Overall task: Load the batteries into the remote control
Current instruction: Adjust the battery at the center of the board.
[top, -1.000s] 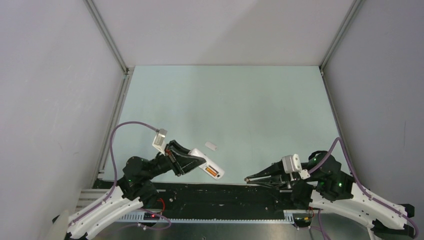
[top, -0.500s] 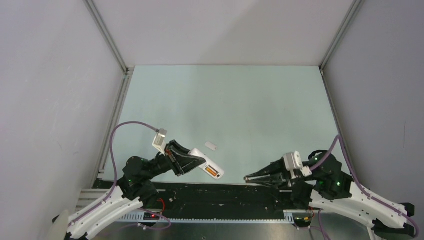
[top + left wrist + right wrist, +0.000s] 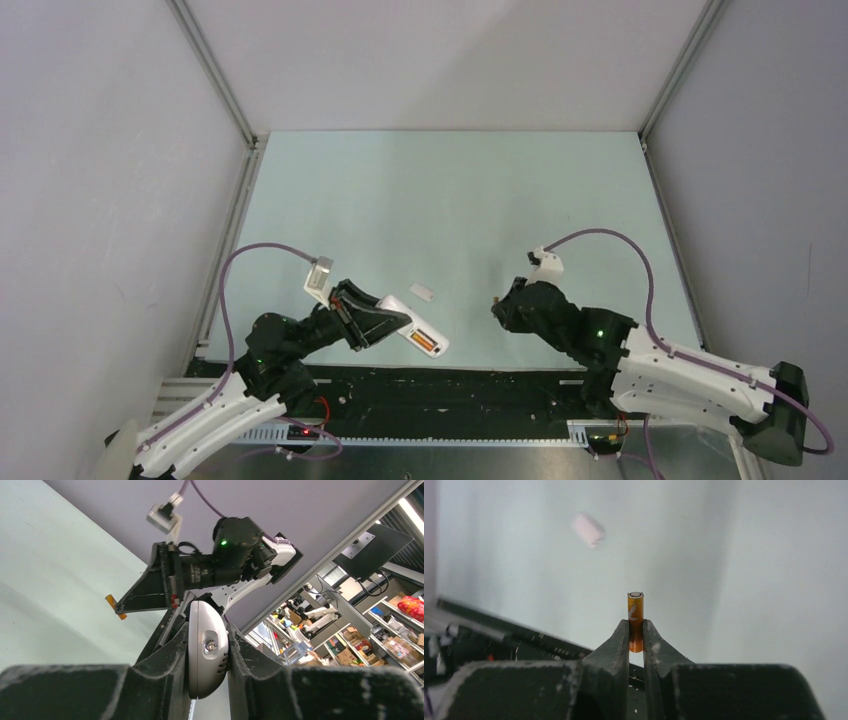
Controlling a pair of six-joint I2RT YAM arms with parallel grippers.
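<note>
My right gripper [image 3: 636, 631] is nearly pressed together, pinching a battery [image 3: 635, 607] crosswise at its fingertips, so the orange cylinder sticks out on either side of them. My left gripper [image 3: 208, 635] is clamped on the remote control [image 3: 206, 670], gripping the white handset by its sides. From the top view, the remote control [image 3: 418, 336] juts out of the left gripper [image 3: 392, 322] towards the right, over the near edge of the pale green surface [image 3: 450, 200]. A second battery [image 3: 427, 345] sits in the remote's open back. The right gripper [image 3: 500, 303] hangs to the right of the remote, near it but not touching. A small white piece [image 3: 423, 292] lies on the surface just beyond the remote.
</note>
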